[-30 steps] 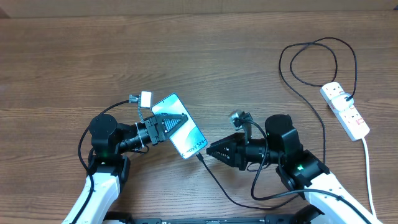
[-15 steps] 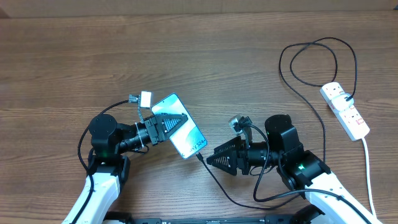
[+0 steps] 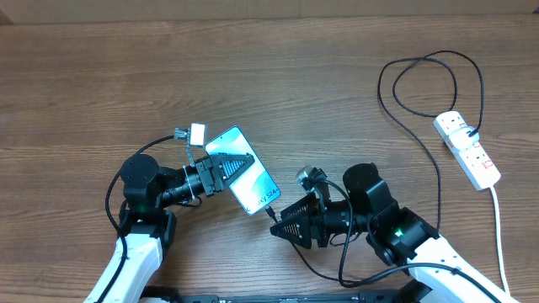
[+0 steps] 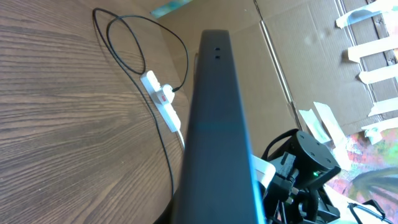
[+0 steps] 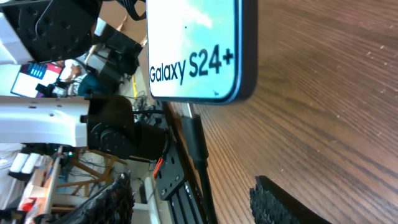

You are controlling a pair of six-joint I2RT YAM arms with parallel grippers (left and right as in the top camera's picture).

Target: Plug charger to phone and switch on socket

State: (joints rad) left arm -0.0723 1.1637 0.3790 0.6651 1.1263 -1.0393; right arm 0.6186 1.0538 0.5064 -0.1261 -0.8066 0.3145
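While the left gripper (image 3: 229, 170) clamps the phone (image 3: 261, 192), the right gripper (image 3: 282, 227) — jaws spread, empty — should close squarely on the charger (image 5: 196, 146) tip just below the phone's end.

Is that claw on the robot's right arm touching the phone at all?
Apart. The right wrist view shows the charger plug and cable between the open right gripper and the phone; the overhead view shows the same gap.

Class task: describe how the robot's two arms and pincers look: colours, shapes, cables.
The left arm and right arm have white links, round black joints and looping black cables. The left pincer and right pincer are black, tapering wedges.
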